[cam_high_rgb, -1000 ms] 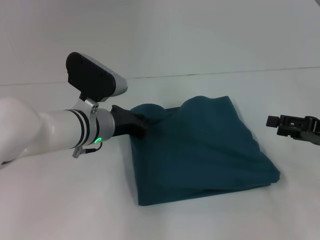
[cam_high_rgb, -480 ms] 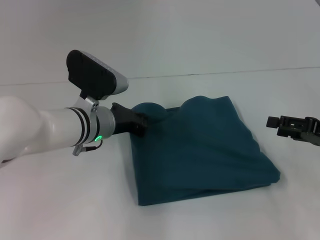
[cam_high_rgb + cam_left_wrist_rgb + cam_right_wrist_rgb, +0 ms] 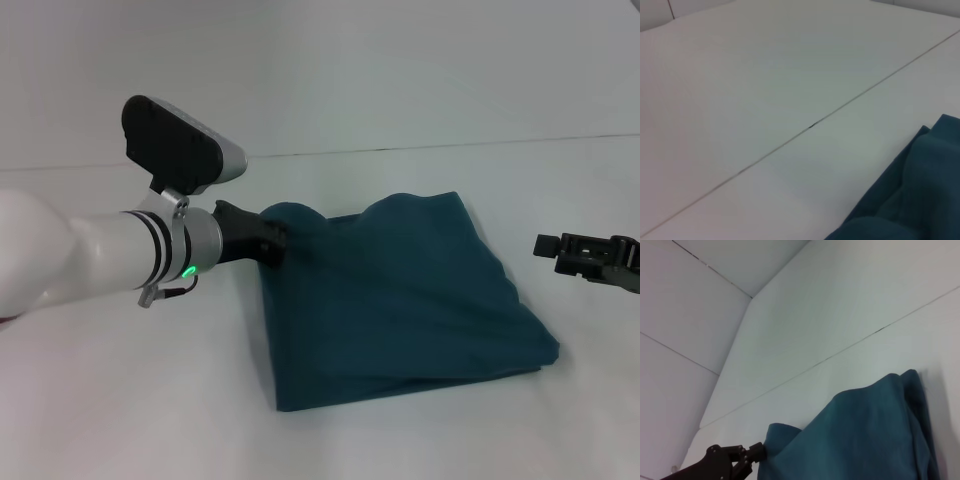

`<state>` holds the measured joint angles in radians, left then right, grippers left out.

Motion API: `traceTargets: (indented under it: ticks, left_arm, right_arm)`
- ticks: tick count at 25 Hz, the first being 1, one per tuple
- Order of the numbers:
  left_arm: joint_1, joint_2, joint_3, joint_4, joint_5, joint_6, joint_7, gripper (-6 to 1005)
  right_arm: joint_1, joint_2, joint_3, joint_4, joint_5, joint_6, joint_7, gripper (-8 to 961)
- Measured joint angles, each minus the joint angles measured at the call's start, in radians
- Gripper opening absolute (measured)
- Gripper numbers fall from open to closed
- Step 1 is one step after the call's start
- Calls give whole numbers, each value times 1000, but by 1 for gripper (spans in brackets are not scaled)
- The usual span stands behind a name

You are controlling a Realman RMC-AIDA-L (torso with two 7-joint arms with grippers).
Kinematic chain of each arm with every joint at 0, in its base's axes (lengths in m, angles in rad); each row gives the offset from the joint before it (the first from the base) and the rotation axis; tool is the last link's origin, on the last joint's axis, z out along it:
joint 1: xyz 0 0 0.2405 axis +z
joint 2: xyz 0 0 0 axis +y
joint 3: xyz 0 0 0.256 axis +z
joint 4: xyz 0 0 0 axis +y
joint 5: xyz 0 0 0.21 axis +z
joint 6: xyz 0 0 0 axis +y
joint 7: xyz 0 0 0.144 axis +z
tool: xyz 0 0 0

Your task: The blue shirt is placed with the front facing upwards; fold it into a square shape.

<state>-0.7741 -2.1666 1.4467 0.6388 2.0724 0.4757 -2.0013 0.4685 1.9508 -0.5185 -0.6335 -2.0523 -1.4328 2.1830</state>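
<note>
The blue shirt (image 3: 400,290) lies folded into a rough, rumpled square on the white table (image 3: 120,400), with no lettering showing. Its far left corner bulges up a little. My left gripper (image 3: 272,243) is at that corner, touching the cloth's edge. The right wrist view shows the same gripper (image 3: 757,452) against the shirt (image 3: 865,430) corner. A part of the shirt (image 3: 920,190) also shows in the left wrist view. My right gripper (image 3: 548,252) hovers off the shirt's right side, apart from it, open and empty.
The white table meets a white wall (image 3: 400,70) along a seam behind the shirt. Bare tabletop lies in front of and to the left of the shirt, under my left arm (image 3: 100,260).
My left gripper has closed on the shirt's corner. The shirt and the right arm have not moved.
</note>
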Motion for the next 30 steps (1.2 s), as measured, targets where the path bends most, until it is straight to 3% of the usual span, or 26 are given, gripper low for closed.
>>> traceTargets:
  ticks: [30]
  left_arm:
    - [-7, 14, -162, 52, 184, 61, 29, 2]
  right_arm:
    - [-20, 2, 16, 0, 0, 8, -11, 748]
